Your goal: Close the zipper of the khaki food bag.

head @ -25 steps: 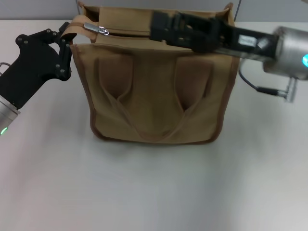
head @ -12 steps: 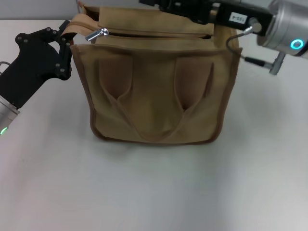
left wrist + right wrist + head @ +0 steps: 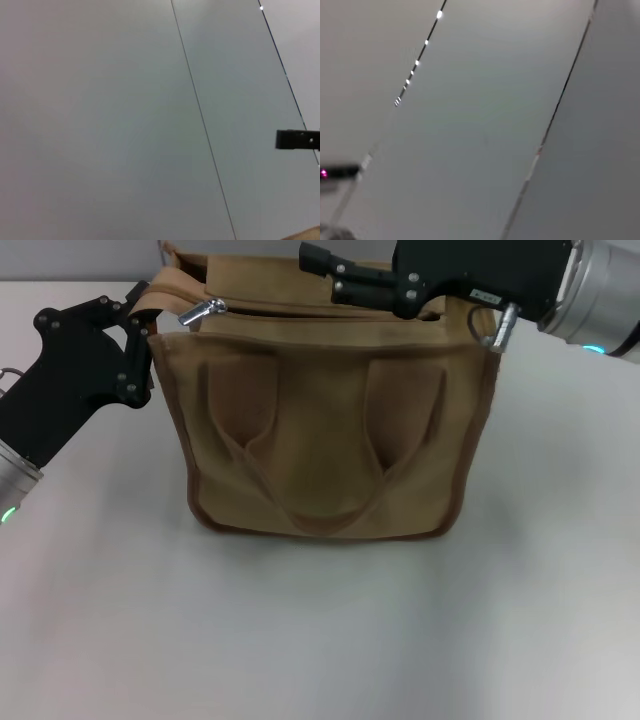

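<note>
Tan canvas fills the middle of the head view: the khaki food bag (image 3: 320, 420) stands upright on a pale table (image 3: 320, 640), its two handles hanging down the front. Along the bag's top runs the zipper (image 3: 310, 310), and its silver pull tab (image 3: 203, 310) sits at the bag's ten o'clock corner, the track behind it gaping open (the far end is hidden by the right arm).

The left gripper (image 3: 138, 322) is at nine o'clock, its black fingers pinched on the fabric end tab (image 3: 160, 292) at that corner of the bag, bracing it.

The right gripper (image 3: 318, 258) has changed most. A second ago it lay low across the bag's top, near the middle; half a second ago it had lifted off; now it is higher, at twelve to one o'clock, its fingertips clear of the fabric. They are apart.

The pull tab has kept its place throughout. That suggests the zip is still open and the right arm is retreating.
</note>
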You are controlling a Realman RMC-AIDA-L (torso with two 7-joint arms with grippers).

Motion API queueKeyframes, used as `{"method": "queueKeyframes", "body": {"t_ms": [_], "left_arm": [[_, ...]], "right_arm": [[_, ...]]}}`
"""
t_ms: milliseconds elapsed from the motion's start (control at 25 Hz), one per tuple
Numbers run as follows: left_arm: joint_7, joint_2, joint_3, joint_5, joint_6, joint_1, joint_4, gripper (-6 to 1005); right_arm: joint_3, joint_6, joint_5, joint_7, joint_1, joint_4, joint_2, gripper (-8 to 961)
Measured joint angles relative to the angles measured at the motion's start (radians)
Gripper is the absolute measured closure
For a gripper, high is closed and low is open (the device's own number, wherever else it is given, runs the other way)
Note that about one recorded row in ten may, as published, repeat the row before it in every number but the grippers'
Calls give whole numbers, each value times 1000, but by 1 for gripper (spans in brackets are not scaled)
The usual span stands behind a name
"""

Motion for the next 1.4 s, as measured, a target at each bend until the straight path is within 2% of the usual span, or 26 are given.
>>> {"method": "queueKeyframes", "body": {"t_ms": [200, 400, 760, 920, 1400], "left_arm": [[0, -1, 0, 1, 15, 0, -14, 966], [-2, -1, 0, 1, 24, -3, -15, 964], [-10, -2, 0, 2, 31, -24, -40, 960], [-43, 1, 0, 2, 32, -33, -41, 958], [-90, 0, 0, 2, 33, -58, -37, 954]], "right_arm": [[-24, 26, 53, -264, 13, 52, 1, 148], [-121, 91, 97, -388, 41, 73, 1, 149], [-454, 242, 364, -586, 43, 79, 0, 149], [-566, 309, 429, -643, 40, 58, 0, 149], [-643, 353, 441, -696, 28, 35, 0, 150]]}}
